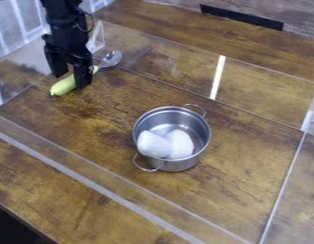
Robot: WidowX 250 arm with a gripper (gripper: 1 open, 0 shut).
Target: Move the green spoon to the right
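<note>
The green spoon lies on the wooden table at the back left, its yellow-green handle (pixel 61 86) pointing toward the near left and its silver bowl (pixel 111 59) toward the back right. My gripper (pixel 70 73) points straight down, low over the middle of the spoon. Its jaws are open and stand on either side of the handle. The black fingers hide the part of the handle between them. I cannot tell whether they touch the spoon.
A steel pot (pixel 172 112) with two small handles stands in the middle of the table, with something white (pixel 166 143) inside it. Clear acrylic walls (pixel 220 76) fence the work area at the back, left and front.
</note>
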